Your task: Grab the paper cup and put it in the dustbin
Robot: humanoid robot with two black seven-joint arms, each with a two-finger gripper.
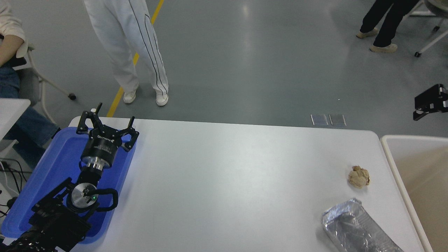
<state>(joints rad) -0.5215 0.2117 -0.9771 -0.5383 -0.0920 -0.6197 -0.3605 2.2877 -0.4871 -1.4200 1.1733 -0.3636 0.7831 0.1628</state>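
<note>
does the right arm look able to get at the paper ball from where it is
Probably yes: the right gripper hangs at the right edge beyond the dustbin, and nothing stands between it and the paper ball.
</note>
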